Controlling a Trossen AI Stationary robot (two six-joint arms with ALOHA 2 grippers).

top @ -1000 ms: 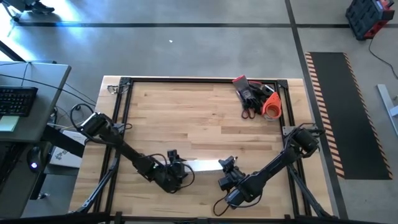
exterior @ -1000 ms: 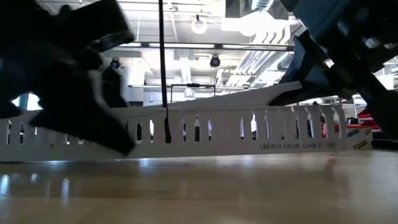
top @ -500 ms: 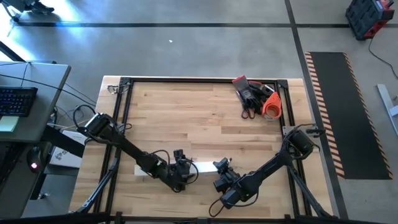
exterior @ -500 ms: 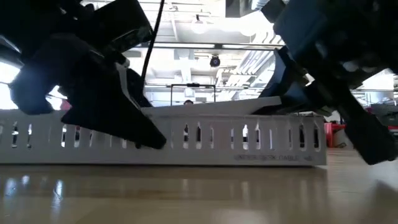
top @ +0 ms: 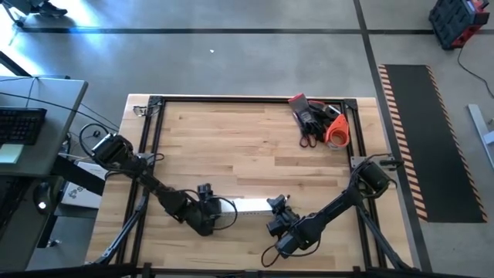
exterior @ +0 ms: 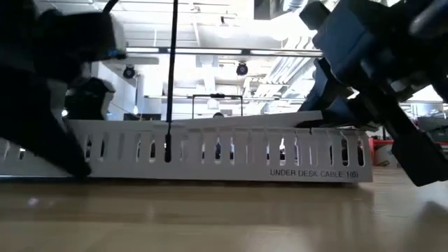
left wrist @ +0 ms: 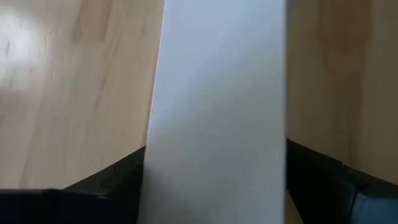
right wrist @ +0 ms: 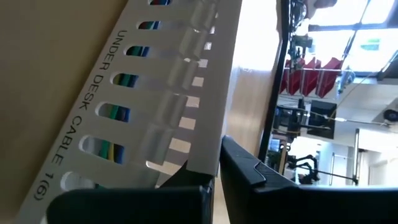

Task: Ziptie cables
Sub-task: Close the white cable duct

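The bunch of grey and brownish cables does not show as such. In the right wrist view only a few coloured strands [right wrist: 118,115] show behind the slots of a long white slotted channel strip [top: 245,205] [exterior: 224,147], which lies near the table's near edge. My left gripper [top: 207,210] [left wrist: 216,186] is at the strip's left part and straddles it. My right gripper [top: 276,210] [right wrist: 214,186] is at the strip's right end, shut on it. My left gripper has the white channel strip between its two fingers, one finger [left wrist: 118,180] on each long side, lying across the strip [left wrist: 217,137]. The strip's underside rests on the table. My right gripper pinches the strip's upper edge [right wrist: 208,158] at its right end, near the printed label. One finger [right wrist: 261,174] is on the far side and one on the slotted side.
A red, black and orange heap of tools [top: 316,117] lies at the table's far right corner. Black frame rails [top: 154,139] run along the table's sides. Bare wood lies between the strip and the tools. A desk with a keyboard [top: 19,123] stands left of the table.
My left gripper first slid right along the strip, then back toward the table's left. The strip, tilted a second ago, has come down at its right end and lies level. My right gripper has stayed at its right end, shifting slightly left.
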